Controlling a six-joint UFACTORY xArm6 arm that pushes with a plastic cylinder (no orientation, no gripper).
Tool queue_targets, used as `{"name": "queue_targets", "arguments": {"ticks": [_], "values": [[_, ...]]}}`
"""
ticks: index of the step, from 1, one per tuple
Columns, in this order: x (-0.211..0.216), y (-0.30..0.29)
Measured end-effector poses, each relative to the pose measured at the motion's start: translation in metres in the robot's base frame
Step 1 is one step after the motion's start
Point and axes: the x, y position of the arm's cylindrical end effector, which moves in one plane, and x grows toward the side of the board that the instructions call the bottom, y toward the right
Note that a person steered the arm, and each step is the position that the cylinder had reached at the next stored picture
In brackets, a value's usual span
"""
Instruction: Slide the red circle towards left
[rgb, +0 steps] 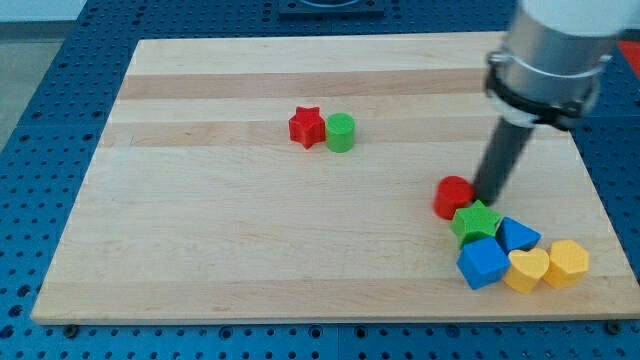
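The red circle (453, 196) lies on the wooden board (250, 240) at the view's lower right. My tip (488, 196) is just to its right, touching or nearly touching its right edge. The dark rod rises up and to the right toward the arm's grey body. A green star (476, 220) sits right below the red circle and touches it.
A blue cube (483, 263), a blue triangle-like block (518, 235), a yellow heart (527, 269) and a yellow hexagon (567, 263) cluster below the green star. A red star (307, 127) and a green cylinder (340, 132) sit together at upper centre.
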Motion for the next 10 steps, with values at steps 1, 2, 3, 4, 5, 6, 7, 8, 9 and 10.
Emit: {"name": "queue_targets", "arguments": {"ticks": [1, 2, 3, 4, 5, 6, 7, 8, 9, 10], "values": [[-0.008, -0.060], [-0.008, -0.072], [-0.008, -0.022], [0.001, -0.002], [0.020, -0.021], [0.034, -0.053], [0.005, -0.103], [-0.043, -0.140], [-0.030, -0.140], [-0.011, -0.102]]}}
